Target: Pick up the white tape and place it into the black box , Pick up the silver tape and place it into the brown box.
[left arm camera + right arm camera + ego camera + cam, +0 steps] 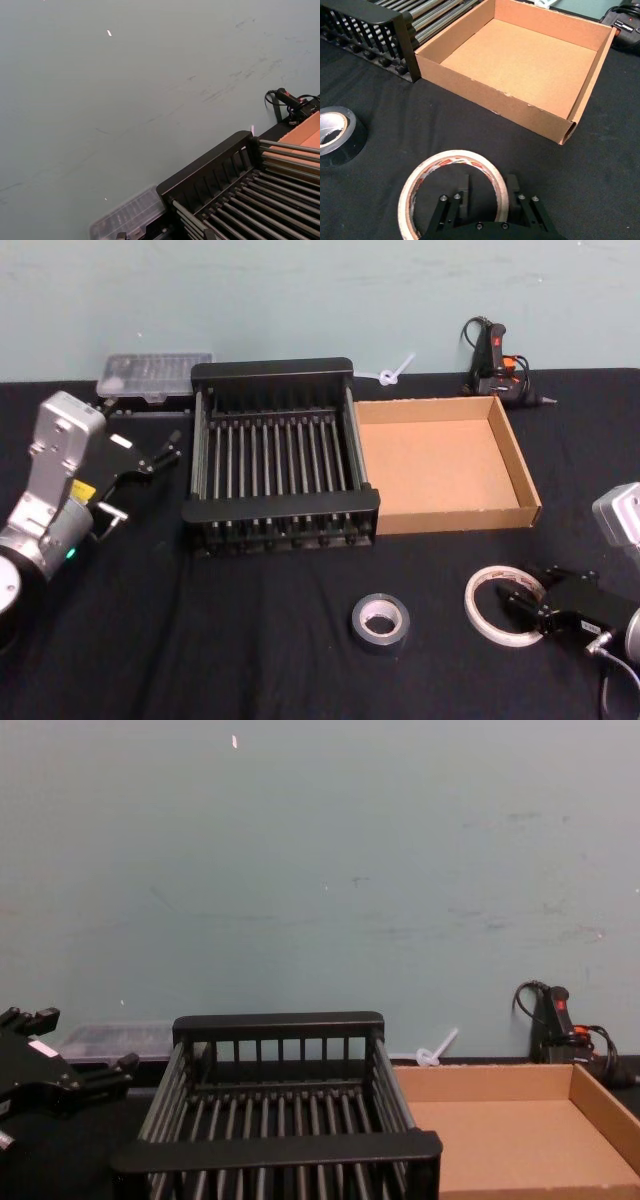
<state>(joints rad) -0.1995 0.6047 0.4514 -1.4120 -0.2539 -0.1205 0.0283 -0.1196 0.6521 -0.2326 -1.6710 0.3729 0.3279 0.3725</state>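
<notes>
My right gripper (485, 197) sits low over the black worktop (250, 640), its two fingers parted and straddling the near wall of the white tape (452, 192), one inside the ring, one outside. The pads have not visibly pressed the wall, so I judge nothing is held yet. To do this well, I should close squarely on that thin wall, check that the roll is firm, then lift straight up before moving anywhere.

The white tape lies flat directly at my right gripper, in front of the brown box (525, 480). Its target, the black box (275, 375), stands to the left, touching the brown box. The silver tape (380, 622) lies flat on the worktop, left of the white one. My left gripper (165, 452) is parked, fingers parted, holding nothing, beside the black box's left side.
</notes>
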